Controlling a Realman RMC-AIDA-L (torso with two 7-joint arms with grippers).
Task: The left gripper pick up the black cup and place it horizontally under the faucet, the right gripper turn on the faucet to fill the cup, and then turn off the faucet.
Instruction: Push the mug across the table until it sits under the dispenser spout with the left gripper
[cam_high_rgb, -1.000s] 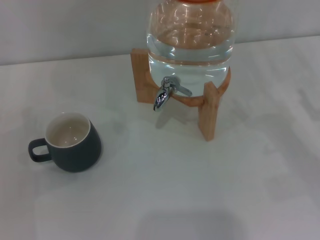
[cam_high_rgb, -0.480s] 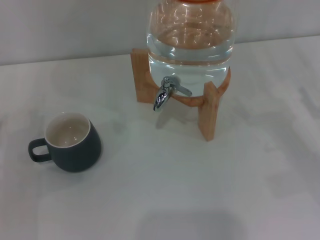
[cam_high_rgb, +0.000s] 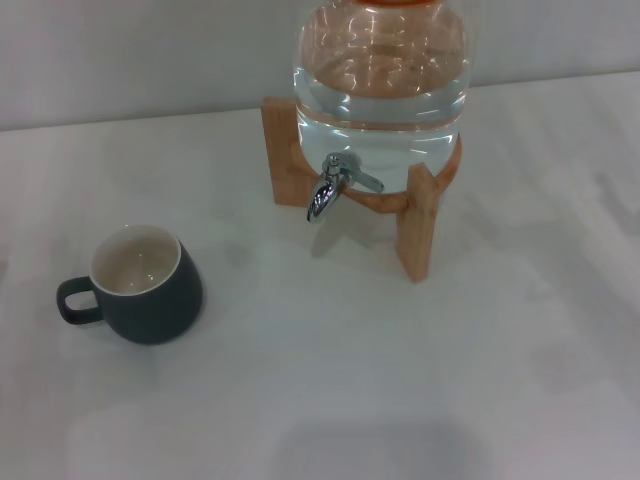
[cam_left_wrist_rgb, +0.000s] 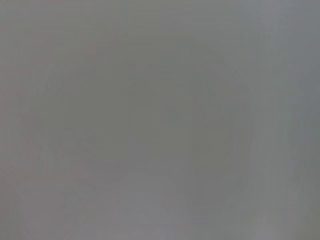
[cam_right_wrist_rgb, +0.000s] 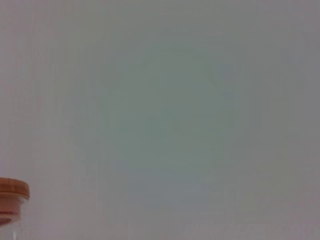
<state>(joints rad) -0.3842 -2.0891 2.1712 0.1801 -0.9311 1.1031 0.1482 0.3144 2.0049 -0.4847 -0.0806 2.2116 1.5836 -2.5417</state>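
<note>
The black cup (cam_high_rgb: 148, 288) stands upright on the white table at the left in the head view, its cream inside showing and its loop handle pointing left. The chrome faucet (cam_high_rgb: 330, 188) juts from the clear water jar (cam_high_rgb: 382, 75), spout turned down and lever out to the right, well to the right of and behind the cup. No water runs from it. Neither the left gripper nor the right gripper shows in any view. The left wrist view holds only a plain grey surface.
The jar sits on a wooden stand (cam_high_rgb: 418, 225) with legs at the back middle of the table (cam_high_rgb: 330, 380). A pale wall runs behind. The right wrist view catches the jar's orange-brown lid (cam_right_wrist_rgb: 12, 196) against the wall.
</note>
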